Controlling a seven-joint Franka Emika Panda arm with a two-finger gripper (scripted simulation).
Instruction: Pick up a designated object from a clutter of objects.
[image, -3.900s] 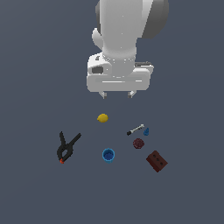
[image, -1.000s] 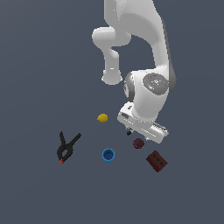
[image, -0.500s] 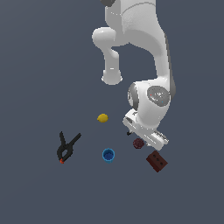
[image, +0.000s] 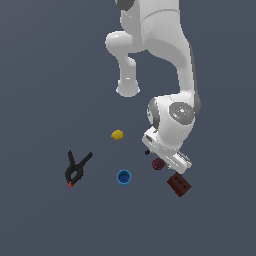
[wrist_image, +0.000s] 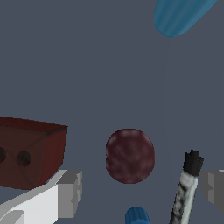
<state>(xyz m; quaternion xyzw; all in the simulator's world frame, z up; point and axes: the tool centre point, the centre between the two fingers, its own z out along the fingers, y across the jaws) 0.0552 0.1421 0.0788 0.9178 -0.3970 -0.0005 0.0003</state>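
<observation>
Lowered since half a second ago, the white arm (image: 170, 75) now bends down from the top of the exterior view, its wrist tilted over the right part of the clutter, closer to the tabletop (image: 40, 75) than before. The hand (wrist_image: 140, 192) hangs low with its two grey fingers (wrist_image: 70, 192) spread apart, released and gripping nothing; the maroon ball (wrist_image: 130, 155) lies in the gap between them, touching neither.

One brown block (image: 179, 185) with round holes sits at the near right of the exterior view, just beside the hand. One black clamp (image: 76, 167) with a red tip lies well apart on the exterior view's left. One blue cup (image: 124, 177) stands near the middle, between clamp and ball. One maroon ball shows in the exterior view at the lower edge of the hand, partly covered by it. One yellow lemon (image: 117, 134) lies farther off, left of the wrist. One black-and-white marker (wrist_image: 186, 188) lies close beside the ball in the wrist view. One tiny blue piece (wrist_image: 138, 215) lies next to the marker there.

No writing can be read on anything.
</observation>
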